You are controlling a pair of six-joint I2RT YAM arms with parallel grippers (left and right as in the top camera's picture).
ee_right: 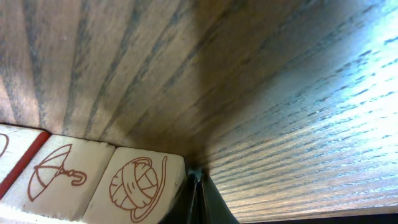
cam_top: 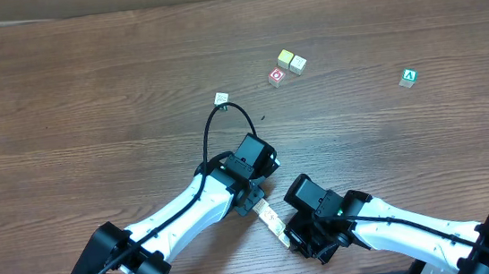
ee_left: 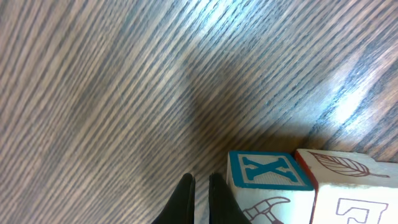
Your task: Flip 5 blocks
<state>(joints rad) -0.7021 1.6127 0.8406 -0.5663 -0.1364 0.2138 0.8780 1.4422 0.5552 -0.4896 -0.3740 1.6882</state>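
A short row of cream blocks (cam_top: 271, 223) is laid on the table (cam_top: 88, 98), between the two tools. The left tool (ee_left: 201, 180) is closed and empty, just beside the block with a blue X (ee_left: 269, 171). The right tool (ee_right: 198, 179) is closed too, at the block with a yarn ball (ee_right: 140, 180). Further away two pale blocks (cam_top: 291, 61) and a red-marked cube (cam_top: 277, 77) are seen

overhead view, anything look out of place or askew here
Nothing is damaged or spilled. The green A cube sits alone at far right, away from the three-cube cluster, and a row of blocks lies slanted, apart from the others.
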